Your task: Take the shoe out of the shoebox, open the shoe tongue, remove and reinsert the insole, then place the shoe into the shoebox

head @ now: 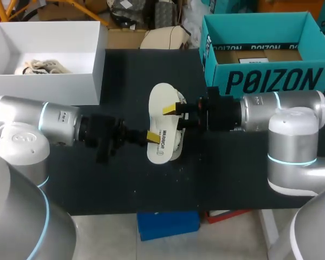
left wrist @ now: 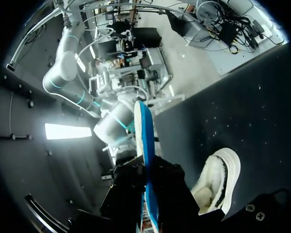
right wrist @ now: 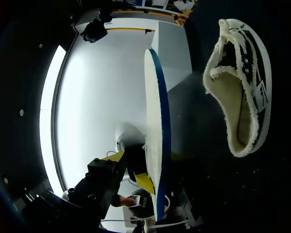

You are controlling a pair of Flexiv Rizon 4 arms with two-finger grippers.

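Note:
A cream insole with a blue underside hangs level above the black table between my two arms. My left gripper is shut on its edge near one end; the left wrist view shows the insole edge-on between that gripper's dark fingers. My right gripper is at the insole's opposite edge, near the middle. The right wrist view shows the insole edge-on with my left gripper beyond it. The fleece-lined shoe lies on the table below, mostly hidden under the insole in the head view.
A teal shoebox stands open at the back right, just behind my right arm. A white box with a pale shoe-like thing inside stands at the back left. The shoe lies well below my grippers.

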